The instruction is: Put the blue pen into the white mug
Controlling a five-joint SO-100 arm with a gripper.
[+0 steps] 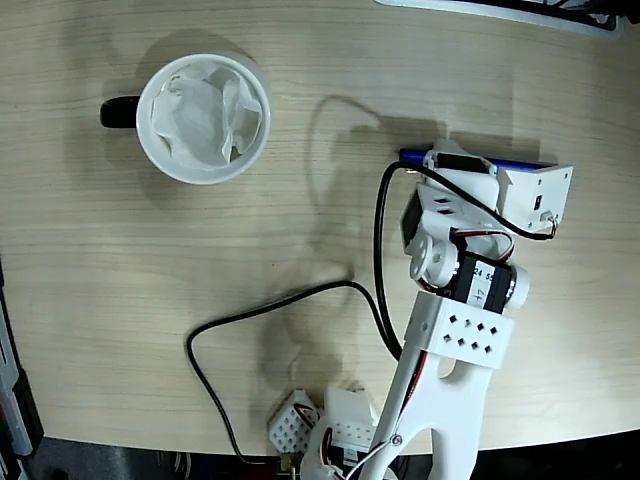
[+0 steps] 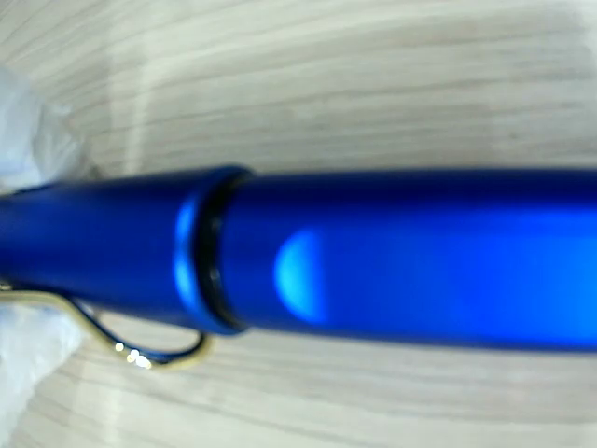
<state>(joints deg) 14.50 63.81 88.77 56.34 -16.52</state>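
One glossy blue pen point(image 2: 373, 257), clip point(image 2: 140, 350) below, fills the wrist view; pincer point(image 1: 455, 165) grip unclear.

Light wood counter, one black cable, dark objects at the edges

The counter point(image 1: 150, 290) is pale wood laminate with fine grain running left to right in the fixed view; the wrist view shows the same grain close up and blurred. A thin black cable point(image 1: 262, 304) lies on it in loose curves, running from the lower edge up through a bend at the left, across the middle, then rising toward the right. Soft shadows fall on the wood near the centre. At the top right corner a dark object with a pale rim point(image 1: 520, 10) juts into view, too cropped to name. A dark strip point(image 1: 12, 400) runs down the lower left edge, beyond the counter
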